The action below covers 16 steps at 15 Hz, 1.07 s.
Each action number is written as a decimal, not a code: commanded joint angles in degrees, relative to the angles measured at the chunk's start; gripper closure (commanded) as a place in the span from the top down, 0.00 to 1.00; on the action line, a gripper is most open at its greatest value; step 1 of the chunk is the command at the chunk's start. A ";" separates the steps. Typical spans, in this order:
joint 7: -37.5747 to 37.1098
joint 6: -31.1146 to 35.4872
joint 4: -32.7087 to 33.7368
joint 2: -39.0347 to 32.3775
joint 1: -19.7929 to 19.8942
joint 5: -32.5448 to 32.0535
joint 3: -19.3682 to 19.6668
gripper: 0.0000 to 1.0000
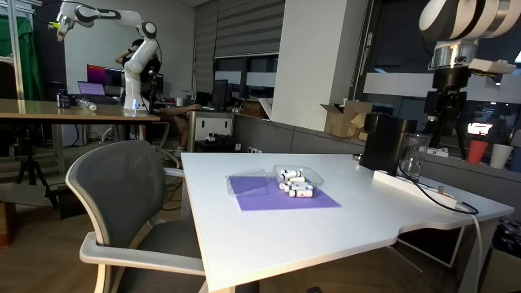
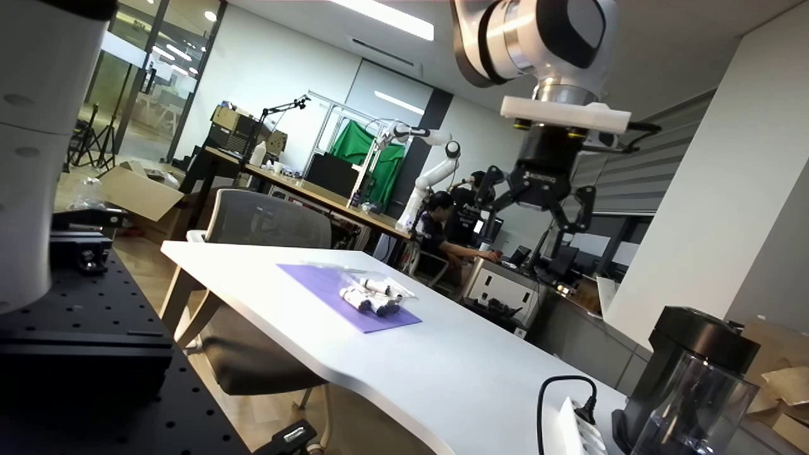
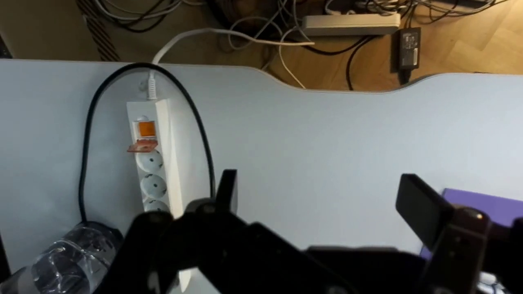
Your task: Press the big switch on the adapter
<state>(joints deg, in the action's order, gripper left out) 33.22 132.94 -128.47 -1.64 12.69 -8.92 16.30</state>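
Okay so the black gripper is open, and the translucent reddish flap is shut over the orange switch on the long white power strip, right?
Not quite: the wrist view shows the translucent reddish flap standing open, with the orange switch uncovered. The black gripper is indeed open.

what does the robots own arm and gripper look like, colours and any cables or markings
The arm is white, with rounded segments and black trim, and a silvery metal collar above the wrist. A flat white bar sits across the wrist, a black cable looping at one end. The gripper is black, with two jointed, angular fingers and small pale lettering on its body.
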 commanded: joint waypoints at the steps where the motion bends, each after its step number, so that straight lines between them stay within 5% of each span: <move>1: 2.88 2.59 9.26 -10.66 3.33 1.97 0.29 0.75; 11: 0.60 -2.78 33.33 -31.20 11.11 3.29 -1.90 0.05; 12: -0.27 -4.61 35.47 -32.60 11.28 2.63 -1.60 0.00; 13: 1.71 -0.97 29.55 -29.12 11.65 3.11 -2.81 0.15; 16: 1.22 -2.93 33.51 -31.89 12.34 2.54 -2.81 0.01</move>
<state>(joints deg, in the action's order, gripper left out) 35.00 130.28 -95.32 -33.55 23.76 -5.36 14.95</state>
